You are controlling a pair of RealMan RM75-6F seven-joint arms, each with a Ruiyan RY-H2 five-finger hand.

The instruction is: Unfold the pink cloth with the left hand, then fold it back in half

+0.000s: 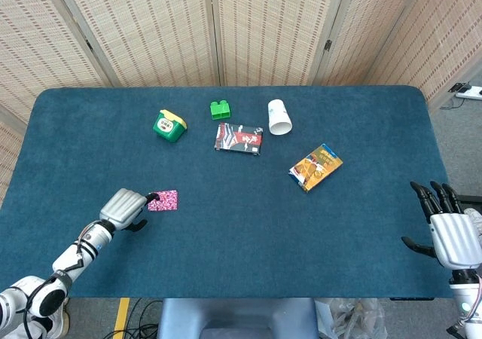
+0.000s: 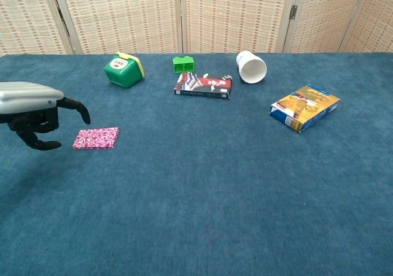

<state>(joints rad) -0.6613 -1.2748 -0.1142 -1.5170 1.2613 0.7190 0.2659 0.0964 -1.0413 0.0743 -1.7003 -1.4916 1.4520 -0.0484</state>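
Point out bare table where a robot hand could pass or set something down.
Bare: the near half, between pink cloth and orange box; also the far-left corner beyond the green container. Crowded: the far centre row of green block, dark packet and white cup.

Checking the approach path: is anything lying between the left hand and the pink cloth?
Nothing. In the chest view only bare blue table separates the left hand from the folded pink cloth.
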